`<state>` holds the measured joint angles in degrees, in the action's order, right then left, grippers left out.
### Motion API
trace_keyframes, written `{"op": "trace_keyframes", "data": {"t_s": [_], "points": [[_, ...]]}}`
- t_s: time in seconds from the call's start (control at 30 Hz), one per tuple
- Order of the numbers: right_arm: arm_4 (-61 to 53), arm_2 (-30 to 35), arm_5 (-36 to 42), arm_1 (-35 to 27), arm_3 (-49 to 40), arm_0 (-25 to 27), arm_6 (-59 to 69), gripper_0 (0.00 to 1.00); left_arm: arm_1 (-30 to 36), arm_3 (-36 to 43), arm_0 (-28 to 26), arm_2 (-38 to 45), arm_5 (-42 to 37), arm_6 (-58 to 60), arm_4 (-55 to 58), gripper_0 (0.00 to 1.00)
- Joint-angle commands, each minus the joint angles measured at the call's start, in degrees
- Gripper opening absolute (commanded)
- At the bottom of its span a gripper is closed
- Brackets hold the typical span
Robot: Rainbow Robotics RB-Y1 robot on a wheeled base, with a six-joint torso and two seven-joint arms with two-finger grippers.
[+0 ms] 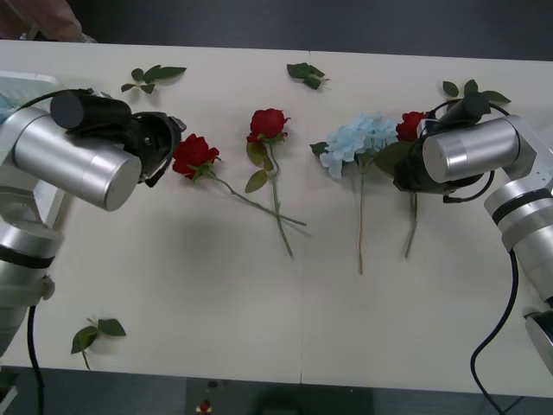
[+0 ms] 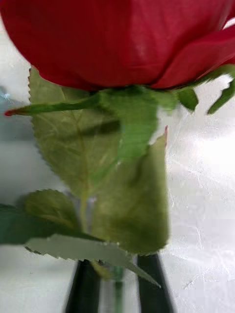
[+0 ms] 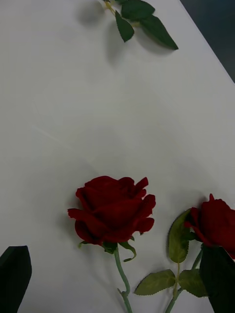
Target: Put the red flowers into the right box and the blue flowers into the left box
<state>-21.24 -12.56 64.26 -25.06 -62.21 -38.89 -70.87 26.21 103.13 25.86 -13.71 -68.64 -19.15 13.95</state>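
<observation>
**Left claw above one rose, right claw pinching another**

On the white counter [image 1: 259, 303], the left claw [image 1: 164, 147] hangs spread, its two black fingertips [image 3: 14, 271] wide apart. A red rose [image 1: 194, 156] lies flat just at its 3 o'clock, bloom toward the claw, stem running off toward 4 o'clock. That stem crosses the stem of a second rose [image 1: 268, 124], lying near the counter's middle. Next comes the blue flower [image 1: 359, 138], flat, with its stem pointing to 6 o'clock. Just at its 3 o'clock, a third rose [image 1: 410, 125] sits at the right claw [image 2: 117, 286]. In the right wrist view the black fingers [image 2: 83, 288] stand close together on its stem below the leaves, bloom beyond them. Green sprigs [image 1: 151, 78] lie along the far edge.
</observation>
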Motion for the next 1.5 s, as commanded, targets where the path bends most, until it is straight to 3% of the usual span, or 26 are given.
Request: {"op": "trace_keyframes", "data": {"t_s": [0.03, 0.33, 0.63, 0.93, 1.13, 1.17, 1.37, 1.43, 1.5], "points": [[-0.9, 0.87, 4.21, -0.43, -2.48, -2.42, 0.64, 0.0, -2.74, -4.08, 2.88, -2.38, 4.39, 0.87, -3.66, 1.0], [-3.36, 6.58, 19.68, -4.38, -15.31, -2.42, -0.06, 0.0, -5.64, -14.71, 5.61, -6.95, 12.22, 1.22, -4.72, 1.0], [-8.81, 18.27, 33.12, -10.01, -24.71, -2.07, -4.1, 0.0, -8.19, -19.63, 7.28, -9.32, 13.36, 3.33, -3.4, 1.0], [-8.46, 38.66, 40.24, -12.03, -24.98, -0.84, -20.01, 0.0, -8.63, -25.26, 10.79, -13.28, 13.36, 7.9, -4.28, 1.0], [-7.14, 43.32, 39.45, -16.07, -24.89, 3.47, -27.74, 0.0, -8.63, -27.28, 12.38, -14.77, 13.45, 9.39, -4.98, 1.0], [-7.14, 43.76, 38.84, -17.04, -24.89, 4.61, -29.06, 0.0, -8.63, -27.28, 12.38, -14.86, 13.45, 9.31, -4.98, 0.96], [-7.06, 47.63, 33.65, -20.47, -24.54, 10.5, -34.95, 0.0, -8.63, -27.28, 12.29, -15.74, 13.45, 8.78, -5.6, 0.25], [-7.41, 48.95, 31.81, -20.82, -23.31, 11.99, -36.71, 0.0, -8.63, -27.28, 12.29, -15.91, 13.45, 8.78, -5.68, 0.11], [-8.02, 50.18, 29.7, -21.35, -21.37, 13.22, -38.73, 0.0, -8.54, -27.28, 12.29, -16.18, 13.45, 8.78, -5.95, 0.07]]}}
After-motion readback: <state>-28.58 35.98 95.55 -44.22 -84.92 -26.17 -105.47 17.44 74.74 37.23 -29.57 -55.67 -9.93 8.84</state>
